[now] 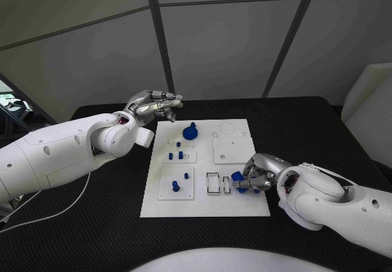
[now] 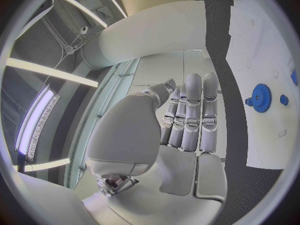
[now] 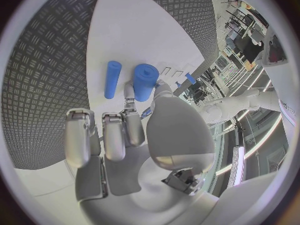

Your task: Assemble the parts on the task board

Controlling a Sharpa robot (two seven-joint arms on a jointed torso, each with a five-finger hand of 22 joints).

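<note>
Hovering at about 10 o'clock off the task board [image 1: 204,209], the left hand [image 1: 153,106] holds nothing, fingers straight. At 4 o'clock, the right hand [image 1: 255,171] pinches a blue cylinder part [image 3: 145,81]; another blue part [image 3: 112,79] lies beside it.

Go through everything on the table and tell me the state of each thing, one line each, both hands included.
Task board: flat on the black table.
Blue gear: standing on the board, free of both hands.
Left hand: fingers straight, holding nothing, above the board's far left corner.
Right hand: fingers on a blue cylinder at the board's right edge.
Blue rod: lying flat beside the cylinder.
</note>
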